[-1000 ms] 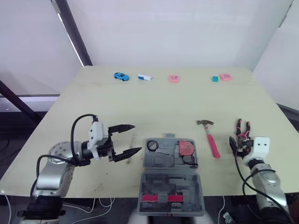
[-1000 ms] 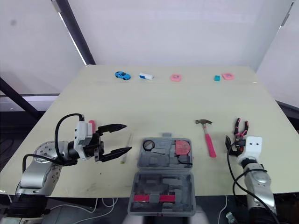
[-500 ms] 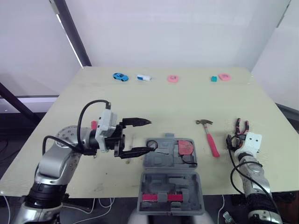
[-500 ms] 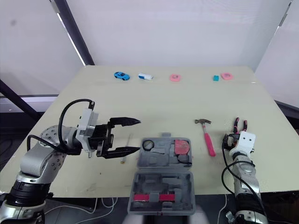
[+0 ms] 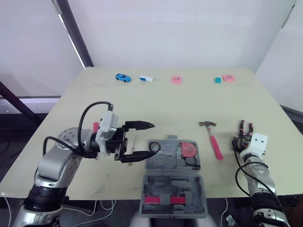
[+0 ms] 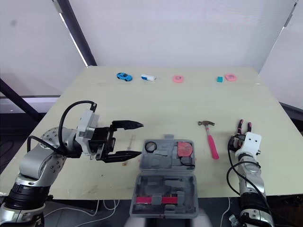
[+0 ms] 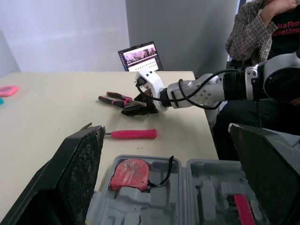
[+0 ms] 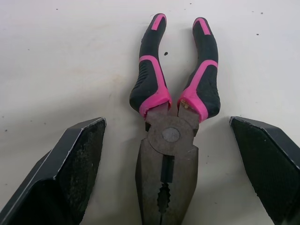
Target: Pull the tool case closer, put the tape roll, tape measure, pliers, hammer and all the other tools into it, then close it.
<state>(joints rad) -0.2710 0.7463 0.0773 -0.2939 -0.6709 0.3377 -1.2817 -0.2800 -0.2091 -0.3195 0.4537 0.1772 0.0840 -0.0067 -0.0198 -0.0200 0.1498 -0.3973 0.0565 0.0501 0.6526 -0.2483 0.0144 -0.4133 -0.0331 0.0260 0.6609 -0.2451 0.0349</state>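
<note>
The grey tool case lies open at the table's near edge. A black tape roll and a red tape measure sit in its far half. To the case's right, the pink-handled hammer rests on the table. Further right lie the pink-and-black pliers, handles pointing away from me. My right gripper is open, one finger on each side of the pliers' head, not touching it. My left gripper is open, just left of the case and above the table, nothing in it. A thin pale tool lies under it.
Small toys line the far edge: a blue car, a white piece, two pink pieces and a teal block. A red item lies by my left arm. A person and a laptop are beyond the table's right side.
My left gripper has moved right, from open table to the case's left edge, staying open. My right wrist has shifted slightly over the pliers, which have not moved.
</note>
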